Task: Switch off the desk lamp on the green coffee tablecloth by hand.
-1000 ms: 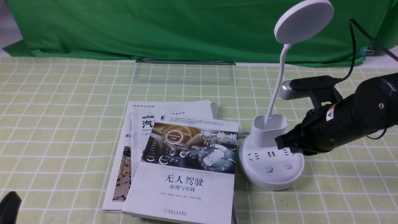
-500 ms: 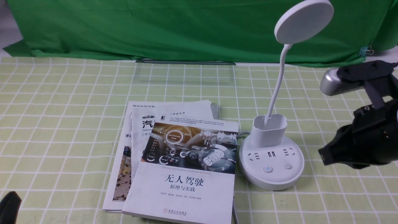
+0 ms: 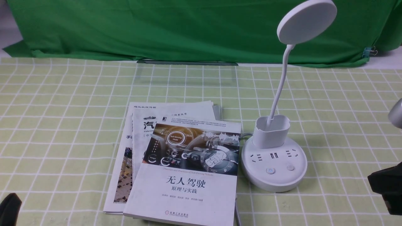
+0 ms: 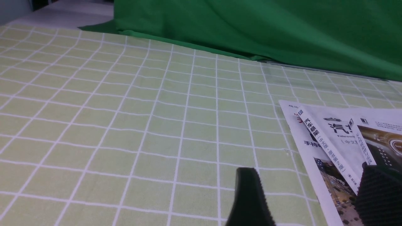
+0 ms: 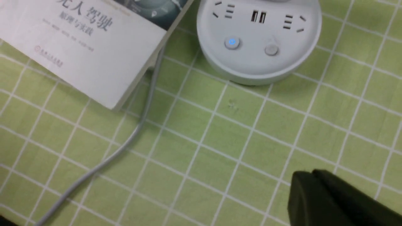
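Note:
The white desk lamp (image 3: 274,166) stands on the green coffee tablecloth (image 3: 62,125), right of centre, with its disc head (image 3: 306,21) high on the bent neck. In the right wrist view its base (image 5: 257,59) shows two buttons; the left button (image 5: 232,42) glows blue and the right button (image 5: 271,50) is plain. My right gripper (image 3: 372,180) is shut and empty at the right edge, well clear of the base; it also shows in the right wrist view (image 5: 301,177). My left gripper (image 4: 309,171) is open and empty, low beside the books.
A stack of books (image 3: 176,163) lies just left of the lamp base. A grey cable (image 5: 125,144) runs from under the books toward the front edge. The dark green backdrop (image 3: 157,28) hangs along the back. The silver-grey cylinder (image 3: 396,114) shows at the right edge.
My right arm has drawn back from over the lamp base, to the right and toward the front, and is now mostly out of the front view. The lamp has not moved.

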Action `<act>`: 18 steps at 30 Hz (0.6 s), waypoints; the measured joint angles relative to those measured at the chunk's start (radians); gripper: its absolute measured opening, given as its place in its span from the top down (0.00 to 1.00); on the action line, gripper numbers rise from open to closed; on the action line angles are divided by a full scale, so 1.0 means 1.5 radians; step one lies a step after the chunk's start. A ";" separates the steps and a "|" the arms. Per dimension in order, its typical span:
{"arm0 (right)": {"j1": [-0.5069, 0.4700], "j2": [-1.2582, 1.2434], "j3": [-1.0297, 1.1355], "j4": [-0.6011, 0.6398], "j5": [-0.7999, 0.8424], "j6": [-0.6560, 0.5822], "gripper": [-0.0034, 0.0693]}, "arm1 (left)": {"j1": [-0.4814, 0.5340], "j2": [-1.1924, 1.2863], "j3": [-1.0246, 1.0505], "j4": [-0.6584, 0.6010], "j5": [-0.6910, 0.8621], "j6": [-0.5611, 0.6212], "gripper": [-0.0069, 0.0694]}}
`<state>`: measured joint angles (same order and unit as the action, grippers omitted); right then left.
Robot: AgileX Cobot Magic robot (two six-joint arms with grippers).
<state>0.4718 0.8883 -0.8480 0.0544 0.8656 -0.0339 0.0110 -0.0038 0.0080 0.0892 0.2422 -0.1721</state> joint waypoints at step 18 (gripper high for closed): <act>-0.229 -0.447 0.468 -0.024 -0.377 -0.004 0.90 | 0.000 0.000 0.000 0.000 0.001 0.000 0.37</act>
<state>0.1283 0.2183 -0.1464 0.0187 0.2995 -0.0404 0.0110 -0.0038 0.0080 0.0892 0.2430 -0.1721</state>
